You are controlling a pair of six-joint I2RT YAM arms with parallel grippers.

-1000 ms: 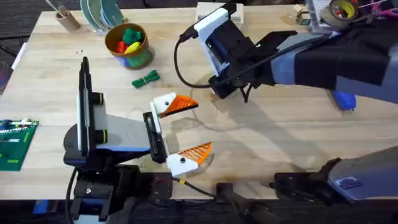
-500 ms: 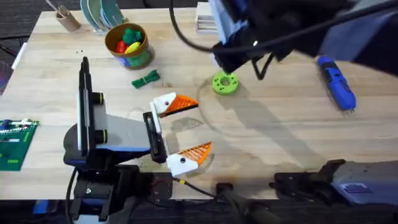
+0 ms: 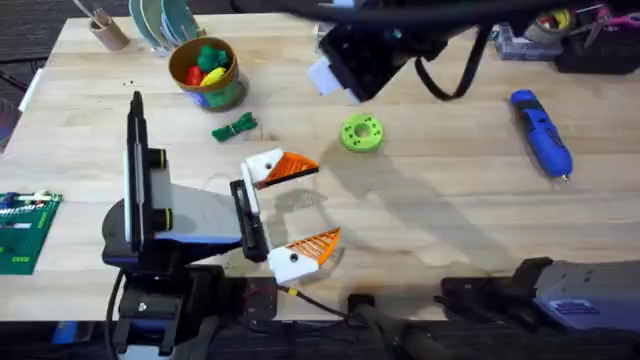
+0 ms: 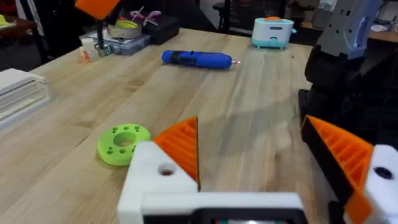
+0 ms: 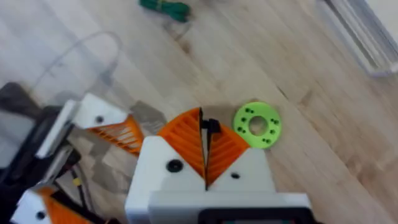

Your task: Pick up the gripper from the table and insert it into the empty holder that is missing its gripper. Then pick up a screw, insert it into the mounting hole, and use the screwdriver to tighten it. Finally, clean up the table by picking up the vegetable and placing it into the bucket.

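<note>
Left gripper (image 3: 327,203) is spread wide over the counter (image 3: 440,220), holding nothing, with an orange finger on each white mount. Beyond it and off to its left you've got the bucket (image 3: 205,72), and the vegetable (image 3: 235,127) lies on the counter just on the gripper's side of that. Green disc (image 3: 361,133) sits ahead of its fingertips. Right gripper (image 5: 204,149) hangs above the disc, pads pressed together with a tiny black bit at the tips, can't tell what. Screwdriver (image 3: 540,132) lies well off to its right.

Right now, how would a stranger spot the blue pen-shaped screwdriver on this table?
Start at the light wooden table and look toward its far right part. The blue pen-shaped screwdriver lies flat there, alone, thin metal tip pointing at the near edge. The bright green round disc to its left is round and holed.
</note>
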